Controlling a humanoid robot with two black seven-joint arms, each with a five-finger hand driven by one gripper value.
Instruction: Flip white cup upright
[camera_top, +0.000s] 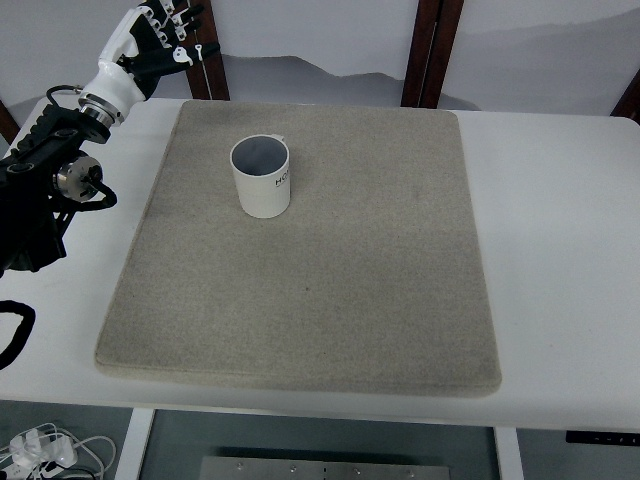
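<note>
The white cup (262, 178) stands in the upper middle of the frame, on the far part of a grey mat (300, 300) that covers most of the white bench (560, 260). Its open mouth faces up and I can look straight down into the dark inside, with the base resting flat on the mat. There is some small dark lettering on its side, too small to read. Nothing touches it.

Up in the upper left corner, the left robot hand (160, 35) hangs off beyond the corner of the mat and well apart from the cup. Its fingers are loosely spread and hold nothing. The black arm behind it runs down the left edge of the frame. The right arm does not show anywhere.

Judging from how things lie, the job looks finished: the cup is upright, steady on its base, and the hand is clear of it. I see nothing left to do beyond perhaps bringing the arm to rest. The mat has no other object on it, and the cup sits well inside the mat's edges, so I would not expect it to tip or slide.

Some white cables (45, 450) lie on the floor at the lower left.
</note>
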